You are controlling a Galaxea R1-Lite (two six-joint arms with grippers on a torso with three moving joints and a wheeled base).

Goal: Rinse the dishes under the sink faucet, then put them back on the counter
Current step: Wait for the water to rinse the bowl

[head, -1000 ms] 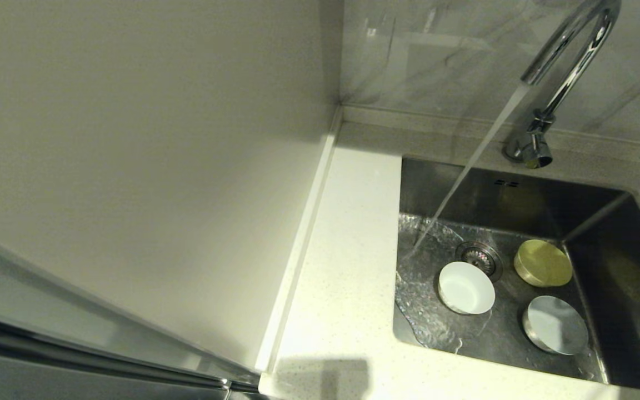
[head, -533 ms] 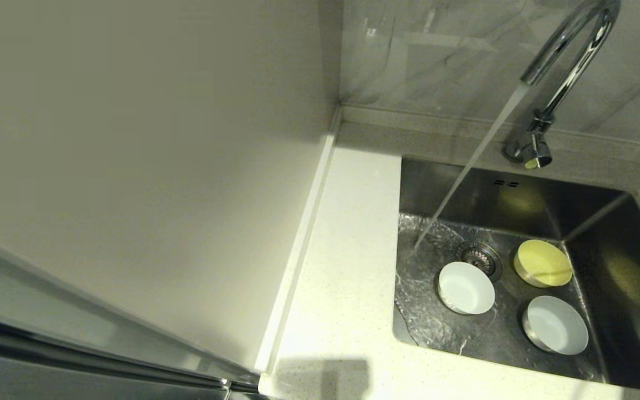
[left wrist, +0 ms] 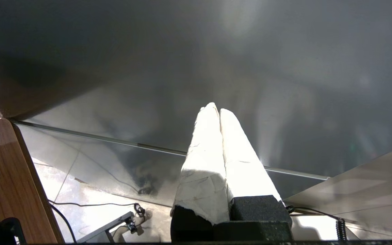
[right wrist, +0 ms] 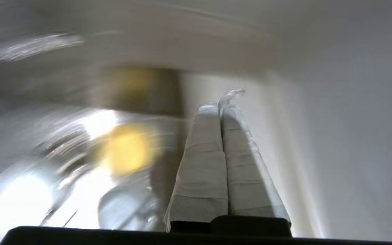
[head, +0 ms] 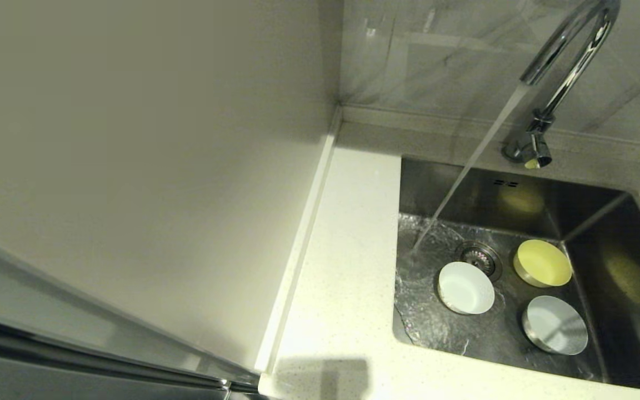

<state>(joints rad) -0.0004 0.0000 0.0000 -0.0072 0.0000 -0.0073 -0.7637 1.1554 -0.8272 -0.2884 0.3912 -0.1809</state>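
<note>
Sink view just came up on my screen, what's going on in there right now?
The faucet is running, its stream landing on the sink floor left of the drain strainer. Three bowls sit in the basin, none under the stream: a white bowl beside the strainer, a yellow bowl farther back, a pale grey bowl nearest. Neither arm holds anything. The right gripper is shut beside the sink; the left gripper is shut, parked away.

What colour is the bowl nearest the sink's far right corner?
Yellow bowl; the head view shows it best.
</note>
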